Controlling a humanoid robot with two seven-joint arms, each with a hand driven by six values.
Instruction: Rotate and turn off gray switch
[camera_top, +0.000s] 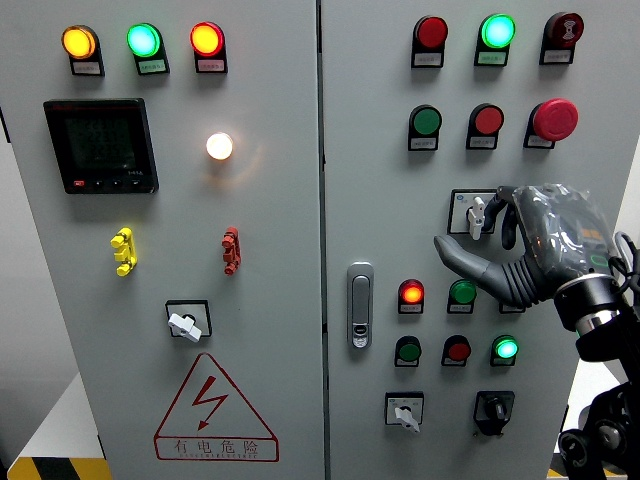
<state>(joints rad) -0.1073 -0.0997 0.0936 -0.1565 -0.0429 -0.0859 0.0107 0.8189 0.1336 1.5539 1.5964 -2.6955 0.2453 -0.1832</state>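
Light: bright, even, frontal | glare: white lamp (219, 146) blooms on the gray panel (270, 260) | shadows: faint, soft | focus: sharp throughout | edge distortion: slight

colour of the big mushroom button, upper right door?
Red, the round mushroom-head push button; head view.

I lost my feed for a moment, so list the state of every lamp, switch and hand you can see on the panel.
Top-left lamps: orange, green, orange, all lit.
White lamp: lit.
Meter display: dark.
Top-right green lamp: lit.
Small red lamp: lit.
Small green lamp: lit.
Gray switch: handle upright, right hand at it, one fingertip against its right side.
Left-door rotary switch: handle tilted.
Left hand: out of view.
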